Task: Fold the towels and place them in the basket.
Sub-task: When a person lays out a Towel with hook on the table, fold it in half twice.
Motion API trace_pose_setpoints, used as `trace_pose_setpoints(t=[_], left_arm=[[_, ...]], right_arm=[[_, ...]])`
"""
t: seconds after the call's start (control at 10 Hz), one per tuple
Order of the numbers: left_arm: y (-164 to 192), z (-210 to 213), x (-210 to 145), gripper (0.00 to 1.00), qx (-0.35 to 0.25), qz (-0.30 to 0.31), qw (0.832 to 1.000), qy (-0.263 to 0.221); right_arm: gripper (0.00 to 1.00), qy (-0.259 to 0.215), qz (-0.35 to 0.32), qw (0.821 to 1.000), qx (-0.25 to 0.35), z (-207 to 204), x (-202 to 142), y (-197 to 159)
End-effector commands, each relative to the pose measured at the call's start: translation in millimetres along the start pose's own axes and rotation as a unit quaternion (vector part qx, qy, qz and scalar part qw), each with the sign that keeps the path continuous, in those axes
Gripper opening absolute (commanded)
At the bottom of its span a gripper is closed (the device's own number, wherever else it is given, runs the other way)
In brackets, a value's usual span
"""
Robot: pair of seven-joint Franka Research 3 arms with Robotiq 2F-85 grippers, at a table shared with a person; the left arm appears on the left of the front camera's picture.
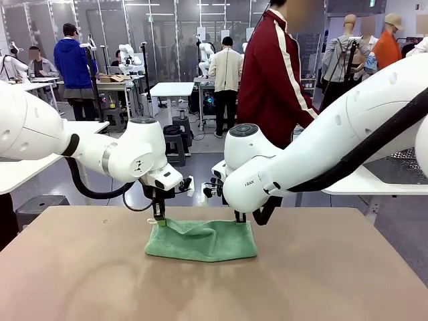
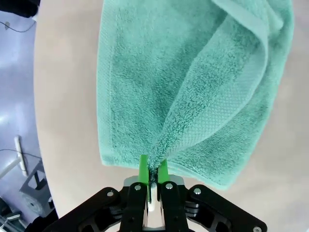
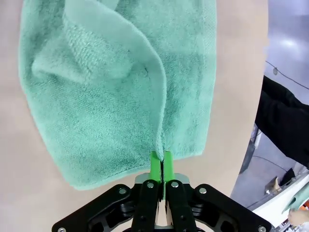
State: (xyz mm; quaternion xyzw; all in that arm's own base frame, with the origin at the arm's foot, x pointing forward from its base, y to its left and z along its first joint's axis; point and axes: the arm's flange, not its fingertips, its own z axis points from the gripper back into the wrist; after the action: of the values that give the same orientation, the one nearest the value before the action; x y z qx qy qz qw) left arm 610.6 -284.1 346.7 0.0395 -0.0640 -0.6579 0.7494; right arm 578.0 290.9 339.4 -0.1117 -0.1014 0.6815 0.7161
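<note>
Green towel (image 1: 200,242) lies on the table (image 1: 80,267), mid-surface, a little toward the far side. The near part rests flat. The edge brought over to the far side is raised at both corners, with a slack ridge of cloth sagging between them.

Left gripper (image 1: 158,217) is at the towel's far-left corner, fingers closed on a pinch of cloth. In the left wrist view the green pads (image 2: 143,166) are pressed together, with a bunched fold of terry coming up from between them.

Right gripper (image 1: 239,218) is at the far-right corner, likewise clamped on the towel. In the right wrist view the hem is caught between the pads (image 3: 154,162), and that layer is peeled up off the cloth lying beneath it.

A person in a dark red jacket (image 1: 271,73) stands at the far side, just behind the arms. Their hands play no visible part.

Step in hand, as I read it: the fold itself. Both near corners are gripped and brought over to the far side, just clear of the table. The basket stage is not yet reached.

The next move calls for both arms to lower together at the far edge, matched in height and pace. That keeps the raised edge taut and lands it square on the far hem. Let go only once the corners meet. Uneven travel would likely skew the fold, and too low a pass could drag the bottom layer along.
</note>
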Motion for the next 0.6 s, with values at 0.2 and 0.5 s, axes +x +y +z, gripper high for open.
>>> trace_pose_setpoints(t=[0.2, 0.5], left_arm=[[22, -2, -2, 0.08, 0.002, 0.039, 0.998, 0.047], [30, -11, -12, 0.08, -0.006, 0.063, 0.995, 0.07]], right_arm=[[0.02, 0.007, -0.003, 1.0, -0.002, -9, -4, -21], [0.02, 0.031, -0.02, 0.999, 0.003, -18, -15, -27]])
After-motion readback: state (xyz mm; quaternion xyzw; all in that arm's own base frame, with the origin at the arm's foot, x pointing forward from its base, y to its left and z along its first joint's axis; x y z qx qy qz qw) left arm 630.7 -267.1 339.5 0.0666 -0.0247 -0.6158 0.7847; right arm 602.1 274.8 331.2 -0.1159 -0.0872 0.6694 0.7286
